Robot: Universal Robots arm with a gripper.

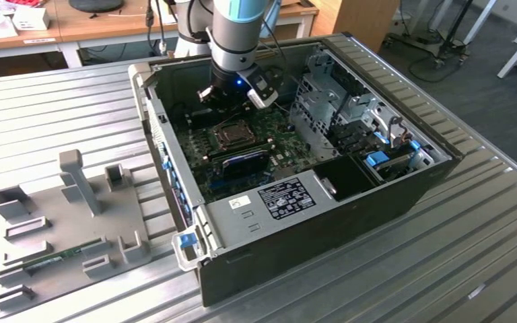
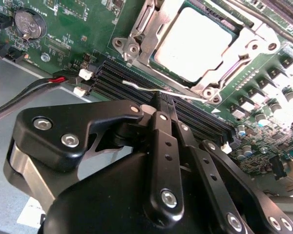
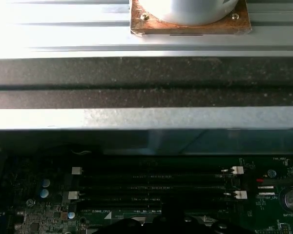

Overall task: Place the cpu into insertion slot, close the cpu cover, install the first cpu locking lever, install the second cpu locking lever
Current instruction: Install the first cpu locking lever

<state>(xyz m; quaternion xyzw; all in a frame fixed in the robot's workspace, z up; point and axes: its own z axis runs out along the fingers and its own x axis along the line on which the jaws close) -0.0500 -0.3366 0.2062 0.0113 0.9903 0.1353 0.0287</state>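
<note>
A ribbed metal table (image 1: 52, 114) carries an open computer case (image 1: 330, 229), and the arm (image 1: 236, 40) reaches down into it over the green motherboard (image 2: 78, 29). In the second wrist view the pincer (image 2: 162, 101) has its black fingers (image 2: 161, 146) drawn together at the tips, closed. Right at those tips runs a thin silvery locking lever (image 2: 146, 87); whether the tips actually pinch it cannot be told. The long dark memory slots (image 2: 122, 80) lie beneath the tips and the lever. Just beyond the lever, ahead of the pincer, the cpu (image 2: 193, 41) lies flat in the insertion slot (image 1: 234, 134), grey top up. The cpu cover (image 2: 244, 48) is folded down around it, the chip showing through its cut-out. A coin battery (image 2: 30, 23) sits well off to one side of the pincer, and red and black cables (image 2: 34, 87) run beside its body. On the table at the exterior view's left, well apart from the pincer, lies a grey fixture tray (image 1: 70, 229).
</note>
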